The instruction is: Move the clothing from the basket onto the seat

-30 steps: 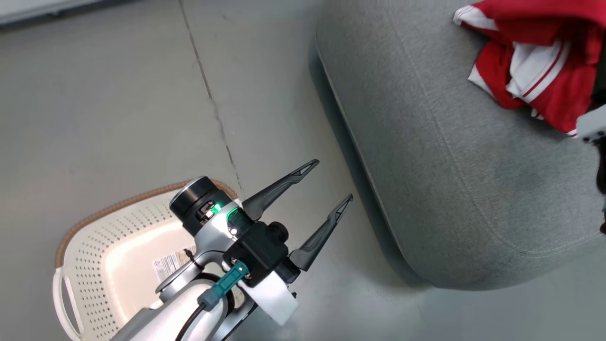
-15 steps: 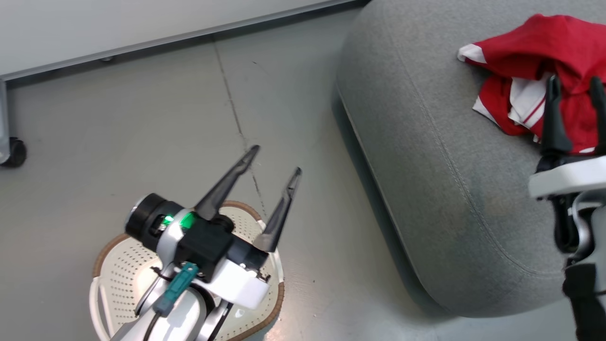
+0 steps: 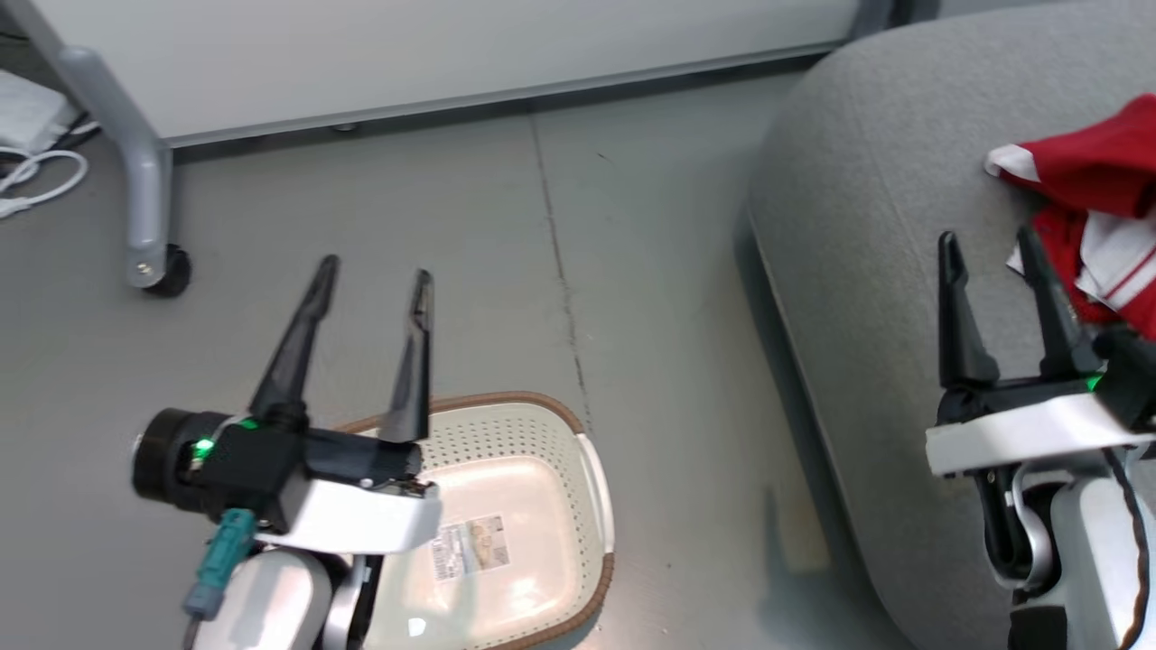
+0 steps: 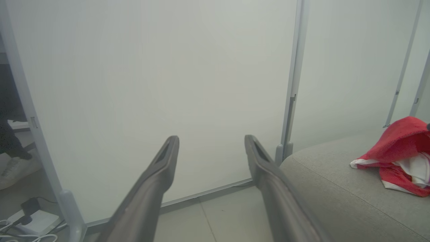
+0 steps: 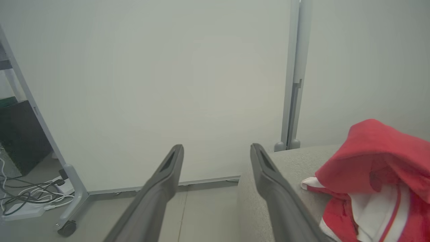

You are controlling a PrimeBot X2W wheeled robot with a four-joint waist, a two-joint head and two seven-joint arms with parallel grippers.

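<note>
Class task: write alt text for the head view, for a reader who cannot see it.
Red clothing lies on the grey seat at right; the white basket on the floor shows no clothes. The left claw and right claw are open, holding nothing.

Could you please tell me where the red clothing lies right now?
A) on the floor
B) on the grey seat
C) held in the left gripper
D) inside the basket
B: the clothing lies bunched on the seat, and the basket holds no garment.
</note>
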